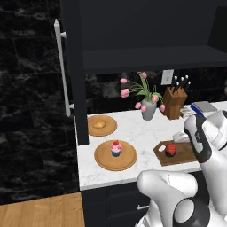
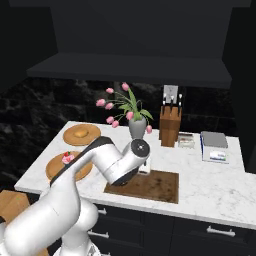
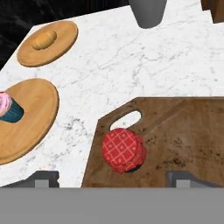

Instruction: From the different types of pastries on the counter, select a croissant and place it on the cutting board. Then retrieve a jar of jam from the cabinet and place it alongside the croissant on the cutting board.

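Note:
The jar of jam (image 3: 123,151), dark red with a checked red top, stands on the dark wooden cutting board (image 3: 183,131) near its handle hole. My gripper (image 3: 113,179) hovers just above it, open, with its fingertips (image 3: 43,179) wide on either side and clear of the jar. The croissant (image 3: 45,39) lies on a round wooden plate (image 3: 61,48) at the back left of the counter (image 1: 133,128). On a nearer plate (image 1: 126,159) stands the pink cupcake (image 1: 116,149). The dark cabinet (image 1: 146,57) with its shelf recess hangs above. In the right base view my arm hides the jar.
A grey vase of pink tulips (image 1: 148,108) and a knife block (image 1: 174,103) stand behind the board. Stacked books (image 2: 214,145) lie at the right. The upper cabinet's open door, with a silver handle (image 1: 62,66), hangs at the left.

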Motion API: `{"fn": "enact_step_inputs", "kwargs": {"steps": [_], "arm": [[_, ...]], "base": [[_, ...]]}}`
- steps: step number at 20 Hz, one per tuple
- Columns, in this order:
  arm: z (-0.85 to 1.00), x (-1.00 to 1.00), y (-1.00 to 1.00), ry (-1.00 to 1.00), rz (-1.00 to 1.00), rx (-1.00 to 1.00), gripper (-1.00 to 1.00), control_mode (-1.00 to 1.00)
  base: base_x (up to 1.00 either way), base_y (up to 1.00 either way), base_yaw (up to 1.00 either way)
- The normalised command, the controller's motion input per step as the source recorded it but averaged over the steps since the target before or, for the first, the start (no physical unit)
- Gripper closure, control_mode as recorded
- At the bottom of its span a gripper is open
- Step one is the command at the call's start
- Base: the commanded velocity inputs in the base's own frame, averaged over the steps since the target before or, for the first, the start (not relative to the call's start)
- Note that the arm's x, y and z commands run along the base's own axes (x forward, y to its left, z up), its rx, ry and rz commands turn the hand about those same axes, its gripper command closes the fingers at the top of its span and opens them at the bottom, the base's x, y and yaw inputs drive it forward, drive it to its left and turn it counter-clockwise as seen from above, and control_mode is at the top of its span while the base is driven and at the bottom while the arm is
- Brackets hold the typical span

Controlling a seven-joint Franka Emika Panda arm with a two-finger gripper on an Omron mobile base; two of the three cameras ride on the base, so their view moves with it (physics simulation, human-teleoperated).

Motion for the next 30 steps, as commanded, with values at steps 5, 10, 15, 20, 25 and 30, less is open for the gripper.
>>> {"fn": "enact_step_inputs", "kwargs": {"steps": [5,10,15,20,25,30], "arm": [[0.64,-0.15,0.62,-0.06,-0.03,-0.05,-1.00,-1.00],[0.37,0.33,1.00,-0.04,-0.14,-0.24,-1.00,-1.00],[0.17,0.11,0.61,0.00,-0.03,-0.07,-1.00,-1.00],[0.72,0.42,0.98,0.00,-0.22,-0.10,-1.00,-1.00],[0.42,0.44,0.86,0.00,-0.16,-0.09,-1.00,-1.00],[0.11,0.51,0.16,0.01,0.03,0.03,-1.00,-1.00]], "base": [[0.00,0.00,0.00],[0.00,0.00,0.00],[0.00,0.00,0.00],[0.00,0.00,0.00],[0.00,0.00,0.00],[0.00,0.00,0.00]]}}
